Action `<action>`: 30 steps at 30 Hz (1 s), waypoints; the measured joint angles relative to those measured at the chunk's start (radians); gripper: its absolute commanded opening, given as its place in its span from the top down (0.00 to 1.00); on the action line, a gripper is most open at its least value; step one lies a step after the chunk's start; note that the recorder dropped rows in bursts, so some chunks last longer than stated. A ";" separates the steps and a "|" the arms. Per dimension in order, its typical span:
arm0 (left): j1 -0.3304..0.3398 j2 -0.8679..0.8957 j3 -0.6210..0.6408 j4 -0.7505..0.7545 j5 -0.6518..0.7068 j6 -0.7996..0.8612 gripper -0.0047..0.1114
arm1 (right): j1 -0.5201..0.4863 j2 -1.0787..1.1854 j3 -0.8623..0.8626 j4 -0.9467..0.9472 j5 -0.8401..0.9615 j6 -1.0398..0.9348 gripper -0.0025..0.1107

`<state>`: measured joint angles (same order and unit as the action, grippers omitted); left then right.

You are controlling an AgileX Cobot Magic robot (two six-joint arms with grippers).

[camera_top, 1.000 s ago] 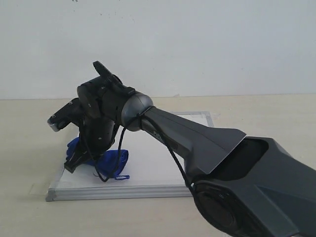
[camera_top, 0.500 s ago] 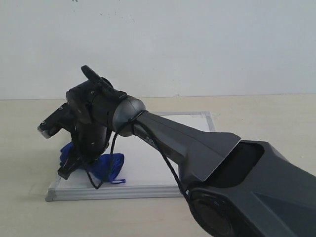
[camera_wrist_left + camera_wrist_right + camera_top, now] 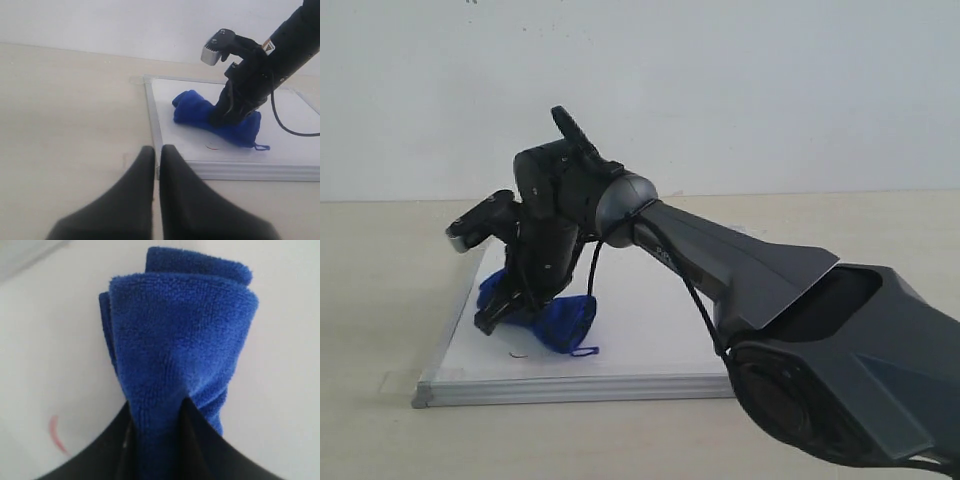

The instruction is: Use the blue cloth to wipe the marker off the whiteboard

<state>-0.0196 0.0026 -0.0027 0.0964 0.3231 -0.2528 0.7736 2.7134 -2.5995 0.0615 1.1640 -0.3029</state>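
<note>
The whiteboard (image 3: 650, 335) lies flat on the table, its silver frame showing along the near edge. My right gripper (image 3: 508, 310) reaches across it and is shut on the middle of the blue cloth (image 3: 558, 320), pressing it onto the board near its left side. The wrist view shows the cloth (image 3: 180, 330) bunched between the black fingers (image 3: 100, 460). Of the marker, only a short red stroke (image 3: 56, 435) shows in front of the cloth. My left gripper (image 3: 156, 150) is shut and empty, hovering over the table off the board's corner (image 3: 157, 172).
The right arm (image 3: 740, 270) stretches over the board's right half, a black cable (image 3: 685, 300) hanging from it. Beige tabletop (image 3: 65, 110) surrounds the board, with a white wall (image 3: 720, 90) behind.
The right gripper swept the cloth left toward the board's near left corner, then back right and a little away from the front edge.
</note>
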 measured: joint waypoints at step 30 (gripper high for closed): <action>0.000 0.000 0.000 0.000 0.000 0.000 0.93 | -0.019 -0.002 0.000 -0.193 0.002 -0.019 0.98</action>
<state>-0.0196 0.0026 -0.0027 0.0964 0.3231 -0.2528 0.7551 2.7111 -2.5995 -0.1318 1.1658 -0.3220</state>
